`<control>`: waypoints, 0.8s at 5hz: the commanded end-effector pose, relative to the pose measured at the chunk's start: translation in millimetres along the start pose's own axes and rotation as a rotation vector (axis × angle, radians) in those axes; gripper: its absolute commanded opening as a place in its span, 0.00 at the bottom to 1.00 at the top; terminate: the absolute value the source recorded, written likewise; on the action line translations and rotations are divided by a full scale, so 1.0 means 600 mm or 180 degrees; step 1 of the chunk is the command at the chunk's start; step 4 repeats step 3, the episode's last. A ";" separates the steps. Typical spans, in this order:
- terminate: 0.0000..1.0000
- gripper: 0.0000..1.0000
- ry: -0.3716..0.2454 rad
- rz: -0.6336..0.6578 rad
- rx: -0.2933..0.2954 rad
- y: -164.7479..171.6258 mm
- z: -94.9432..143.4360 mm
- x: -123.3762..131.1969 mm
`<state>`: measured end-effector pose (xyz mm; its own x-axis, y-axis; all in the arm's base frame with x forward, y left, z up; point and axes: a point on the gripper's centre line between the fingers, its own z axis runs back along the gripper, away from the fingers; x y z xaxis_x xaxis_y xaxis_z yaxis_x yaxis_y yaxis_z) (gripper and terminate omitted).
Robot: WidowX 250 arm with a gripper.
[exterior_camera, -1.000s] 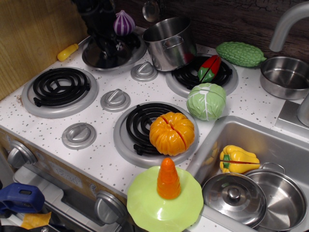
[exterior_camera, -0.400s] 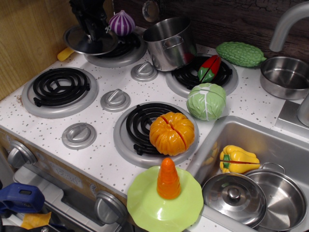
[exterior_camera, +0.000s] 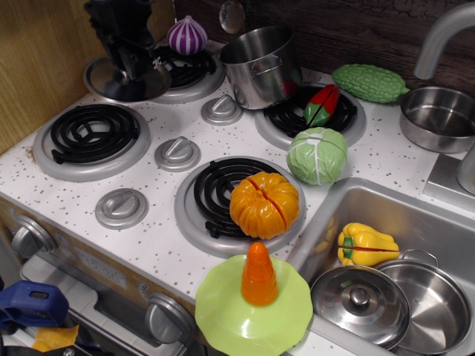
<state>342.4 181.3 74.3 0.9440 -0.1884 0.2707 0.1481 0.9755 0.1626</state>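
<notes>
- My black gripper [exterior_camera: 128,55] sits at the far-left corner of the stove, clamped from above on the round shiny steel lid [exterior_camera: 126,80]; fingers look closed on its knob, though the knob itself is hidden under them.
- The lid hangs directly below the gripper, roughly level, overlapping the left rim of the rear-left black coil burner [exterior_camera: 182,67]. Can't tell if it touches the white speckled countertop [exterior_camera: 148,245].
- Purple ribbed plastic onion [exterior_camera: 187,35] just right of the gripper, at the back of that burner.
- Tall polished steel pot [exterior_camera: 260,65] further right, open, smooth walls with a side handle.
- Front-left coil burner [exterior_camera: 93,132] lies near the lid, toward me, bare.
- Grey knobs between burners.
- Orange segmented plastic pumpkin [exterior_camera: 264,204] on the front-centre burner; pale green cabbage [exterior_camera: 318,154] just beyond it.
- Red-and-green chilli [exterior_camera: 322,105] on the rear-right burner; bumpy green gourd [exterior_camera: 369,81] behind.
- Orange carrot [exterior_camera: 259,274] upright on a lime plate [exterior_camera: 223,311].
- The sink [exterior_camera: 415,208] holds a yellow pepper [exterior_camera: 366,244], a second lid, a pan.
</notes>
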 end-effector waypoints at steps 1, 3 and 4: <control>0.00 0.00 -0.0167 0.0111 0.0218 0.016 0.046 -0.022; 1.00 1.00 -0.0271 0.0092 0.0268 0.015 0.031 -0.064; 1.00 1.00 -0.0271 0.0092 0.0268 0.015 0.031 -0.064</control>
